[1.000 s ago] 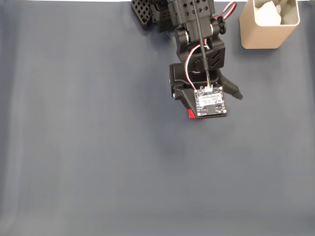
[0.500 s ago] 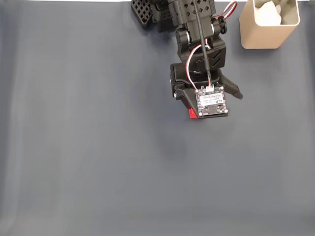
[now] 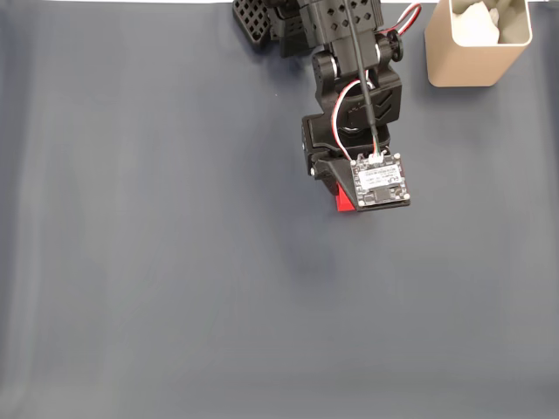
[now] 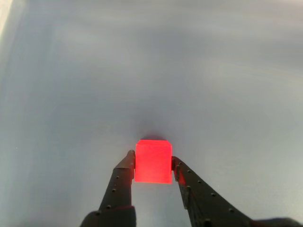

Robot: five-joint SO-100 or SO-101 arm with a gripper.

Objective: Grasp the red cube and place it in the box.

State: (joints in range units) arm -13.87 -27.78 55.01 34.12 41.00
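While I watch the wrist view, my gripper (image 4: 152,166) is clamped on the red cube (image 4: 153,161), both fingers touching its sides (glowing bright); over right, the box (image 3: 477,44) stands well apart.

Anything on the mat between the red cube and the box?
Fixed view: apart from the arm overhead, bare mat between the red cube and the box.
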